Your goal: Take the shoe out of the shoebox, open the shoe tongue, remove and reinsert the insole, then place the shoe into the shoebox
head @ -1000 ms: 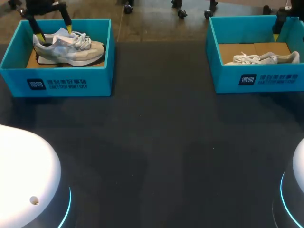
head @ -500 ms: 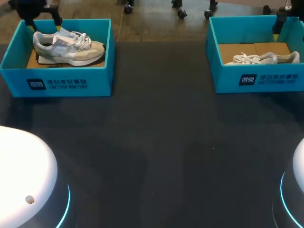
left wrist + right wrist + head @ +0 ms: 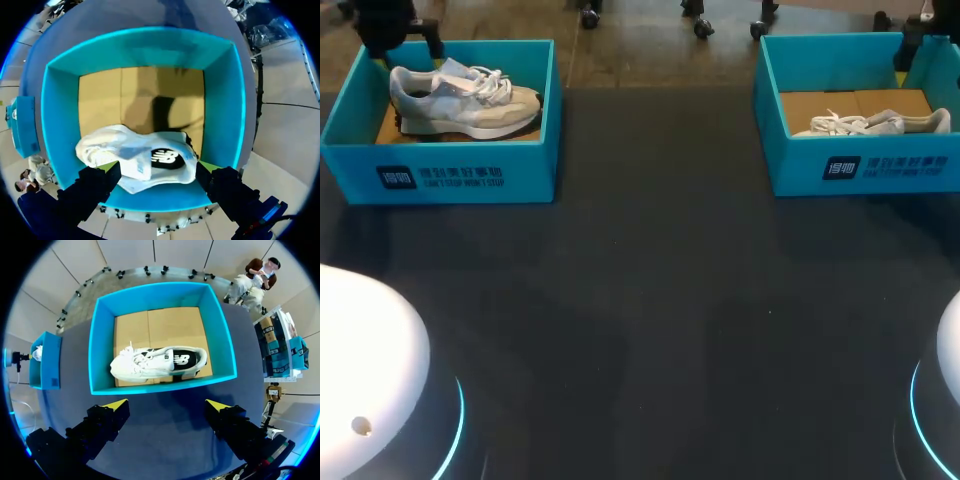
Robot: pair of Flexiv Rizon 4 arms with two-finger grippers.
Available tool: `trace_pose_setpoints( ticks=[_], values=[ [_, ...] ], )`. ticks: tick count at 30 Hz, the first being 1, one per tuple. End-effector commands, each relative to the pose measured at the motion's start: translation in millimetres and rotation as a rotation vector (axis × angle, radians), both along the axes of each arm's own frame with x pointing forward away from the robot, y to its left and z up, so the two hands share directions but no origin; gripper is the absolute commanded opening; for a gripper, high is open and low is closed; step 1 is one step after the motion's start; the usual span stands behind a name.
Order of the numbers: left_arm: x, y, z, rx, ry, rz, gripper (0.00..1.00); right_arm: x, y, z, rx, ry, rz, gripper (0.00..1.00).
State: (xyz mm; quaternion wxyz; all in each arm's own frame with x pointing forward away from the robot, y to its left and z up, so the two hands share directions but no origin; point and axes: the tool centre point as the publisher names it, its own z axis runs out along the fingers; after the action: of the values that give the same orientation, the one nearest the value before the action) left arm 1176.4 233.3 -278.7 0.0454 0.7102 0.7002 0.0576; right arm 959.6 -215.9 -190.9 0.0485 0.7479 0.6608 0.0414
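Two tools, both spread. Left tool (image 3: 159, 166) hovers over the heel of the grey shoe (image 3: 465, 95), one finger to each side, pinching nothing. That shoe sits on its sole in the left box (image 3: 470, 175), long axis along the box, toe toward the surface's (image 3: 650, 300) middle. Right tool (image 3: 167, 405) hangs over the surface just beside the right box (image 3: 160, 385), which holds a white shoe (image 3: 155, 362), toe also toward the middle.

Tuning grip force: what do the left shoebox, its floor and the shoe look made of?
Shoebox: likely matte teal paperboard, thin flat walls. Floor: bare brown cardboard, seam visible. Shoe: probably mesh and suede-like panels, soft matte, rubbery sole.
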Motion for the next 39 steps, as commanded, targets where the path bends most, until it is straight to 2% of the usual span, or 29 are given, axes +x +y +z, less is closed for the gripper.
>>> trace_pose_setpoints(
  ticks=[1, 5, 9, 19, 22, 28, 31, 32, 37, 39],
  values=[
    [41.1, 12, -8, 0.000, 0.057, -0.022, 1.00, 0.2, 0, 0, -0.001, 0.000, 0.000, 1.00],
    [58.3, 20, -18, 0.029, 0.077, -0.017, 1.00, 0.2, 0, 0, -0.001, 0.000, 0.000, 1.00],
    [60.4, 25, -20, 0.051, 0.091, -0.028, 1.00, 0.2, 0, 0, -0.001, 0.000, 0.000, 1.00],
    [52.1, 42, -28, 0.069, 0.124, -0.042, 1.00, 0.2, 0, 0, -0.001, 0.000, 0.000, 1.00],
    [47.1, 47, -33, 0.063, 0.148, -0.051, 0.92, 0.2, 0, 0, -0.001, 0.000, 0.000, 1.00],
    [36.2, 46, -41, 0.066, 0.154, -0.072, 0.89, 0.2, 0, 0, -0.001, 0.000, 0.000, 1.00],
    [35.3, 44, -47, 0.054, 0.168, -0.051, 0.98, 0.2, 0, 0, -0.001, 0.000, 0.000, 1.00],
    [34.6, 44, -48, 0.050, 0.167, -0.038, 0.98, 0.2, 0, 0, -0.001, 0.000, 0.000, 1.00],
    [27.0, 45, -59, 0.046, 0.172, -0.037, 0.93, 0.2, 0, 0, -0.001, 0.000, 0.000, 1.00],
    [26.7, 45, -63, 0.043, 0.175, -0.031, 0.84, 0.2, 0, 0, -0.001, 0.000, 0.000, 1.00]
  ],
)
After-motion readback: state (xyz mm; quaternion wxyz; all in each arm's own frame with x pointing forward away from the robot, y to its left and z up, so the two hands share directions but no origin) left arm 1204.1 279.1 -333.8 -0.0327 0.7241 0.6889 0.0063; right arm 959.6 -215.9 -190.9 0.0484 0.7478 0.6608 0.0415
